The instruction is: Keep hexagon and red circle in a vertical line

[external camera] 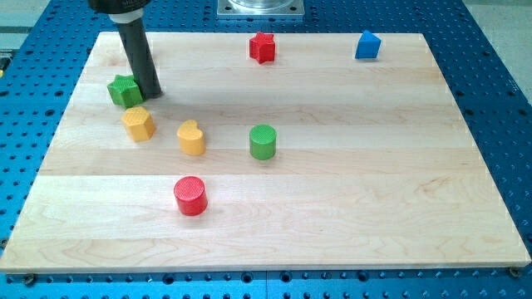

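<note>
A red circle block (190,196) stands low on the wooden board, left of centre. A yellow hexagon block (138,123) sits up and to the left of it. My tip (150,94) rests on the board just above the hexagon and right beside a green star block (125,90), at the star's right edge. The dark rod rises from the tip toward the view's top left.
A yellow heart block (191,138) lies right of the hexagon. A green circle block (263,142) stands near the centre. A red star block (263,47) and a blue block (367,46) sit near the top edge. The board (374,183) lies on a blue perforated table.
</note>
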### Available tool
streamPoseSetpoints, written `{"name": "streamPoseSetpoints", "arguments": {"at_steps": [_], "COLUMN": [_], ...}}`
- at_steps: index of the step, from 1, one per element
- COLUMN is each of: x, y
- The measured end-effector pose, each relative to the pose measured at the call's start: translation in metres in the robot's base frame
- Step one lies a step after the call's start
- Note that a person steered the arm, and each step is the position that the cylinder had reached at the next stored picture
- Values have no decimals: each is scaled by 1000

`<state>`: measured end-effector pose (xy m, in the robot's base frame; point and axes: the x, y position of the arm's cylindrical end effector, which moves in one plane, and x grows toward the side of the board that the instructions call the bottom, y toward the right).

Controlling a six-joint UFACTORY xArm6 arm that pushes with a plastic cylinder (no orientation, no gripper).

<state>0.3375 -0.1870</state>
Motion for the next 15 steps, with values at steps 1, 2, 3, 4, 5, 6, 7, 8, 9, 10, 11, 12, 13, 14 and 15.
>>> {"name": "streamPoseSetpoints", "arguments": {"at_steps": [1, 2, 3, 4, 5, 6, 7, 8, 9, 10, 11, 12, 13, 14, 15], "x": [35, 87, 101, 68, 43, 47, 54, 91, 73, 69, 79, 82, 84, 84, 84], "y": [-26, -26, -31, 10, 25, 116, 125, 122, 210, 295, 374, 375, 341, 331, 331]}}
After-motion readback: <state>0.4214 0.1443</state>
